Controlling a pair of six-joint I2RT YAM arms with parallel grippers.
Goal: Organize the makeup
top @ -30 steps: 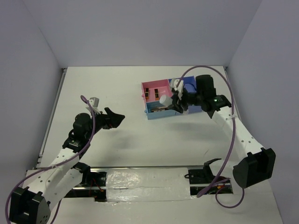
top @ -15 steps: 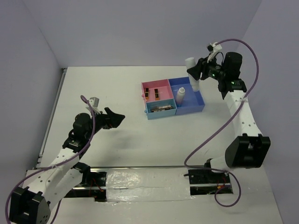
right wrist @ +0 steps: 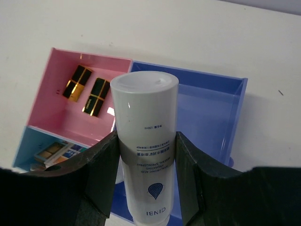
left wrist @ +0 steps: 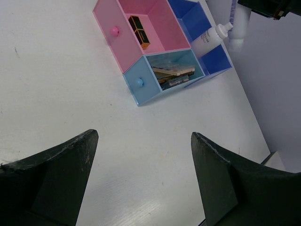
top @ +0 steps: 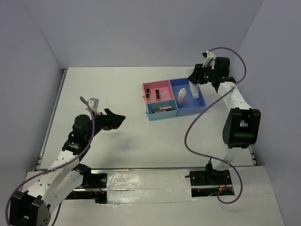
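since the white cylindrical plastic tube (right wrist: 145, 108) is smooth, round and prob. light, it looks like a thing that can twist or slide in a pinch. the hold wants to sit mid-body w/ even pressure, firm but not crushing, as the wall may be squeezable. that is about where the right gripper (right wrist: 146, 141) has it: both fingers (right wrist: 101, 169) clamped on opposite sides of the tube, printed label facing the wrist cam, flat end pointing away from the wrist. from the top cam the tube hangs below the gripper over the dark-blue compartment of the pink-and-blue plastic tray (right wrist: 240, 108); can't tell if its lower end touches the floor yet. just beside it in the same compartment stands a small whitish bottle (top: 182, 97), upright, so any tilt on letting go could knock it; both look tall, narrow and tippy. the pink compartment has two black-gold rectangular sticks (right wrist: 96, 96) lying side by side. the light-blue one holds flat palettes (right wrist: 51, 151), stacked, details too small to tell. judged from this, most of the job is done, w/ the tube as the piece in hand. the left gripper (left wrist: 141, 179) is spread wide, holding nothing, over the white table (left wrist: 56, 70), well apart from the tray.
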